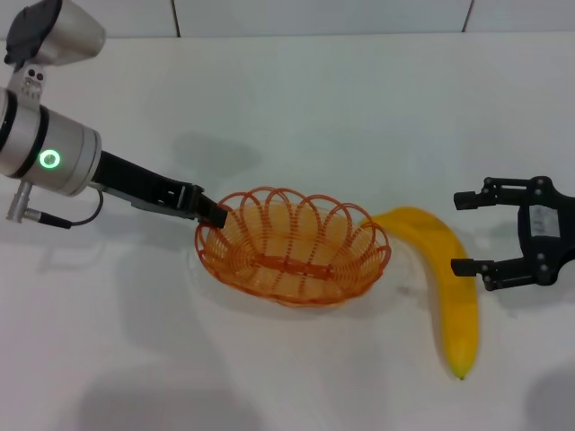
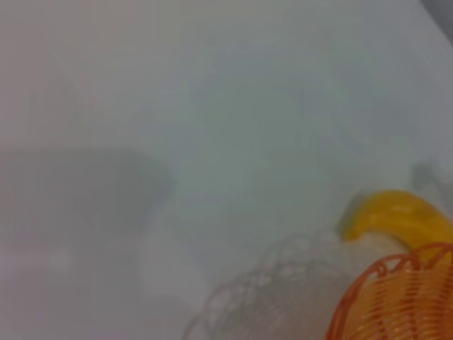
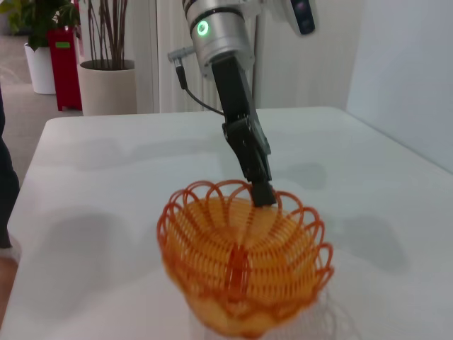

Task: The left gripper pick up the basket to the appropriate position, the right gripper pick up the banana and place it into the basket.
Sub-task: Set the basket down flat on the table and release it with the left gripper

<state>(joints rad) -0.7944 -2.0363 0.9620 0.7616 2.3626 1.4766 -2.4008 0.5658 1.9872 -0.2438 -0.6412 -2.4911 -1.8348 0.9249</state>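
The orange wire basket point(image 1: 295, 247) is in the middle of the white table. My left gripper point(image 1: 214, 213) is shut on the basket's left rim and seems to hold it slightly off the table, since its wire shadow lies offset below it. The right wrist view shows this grip point(image 3: 262, 193) on the basket point(image 3: 244, 262). The yellow banana point(image 1: 449, 287) lies on the table just right of the basket, with its stem end near the rim. My right gripper point(image 1: 458, 233) is open and empty, just right of the banana's upper part. The left wrist view shows the basket point(image 2: 396, 301) and the banana point(image 2: 396, 212).
The table's far edge point(image 1: 323, 36) meets a white wall. Beyond the table, the right wrist view shows potted plants point(image 3: 106, 78) on the floor. White table surface point(image 1: 296, 377) lies in front of the basket.
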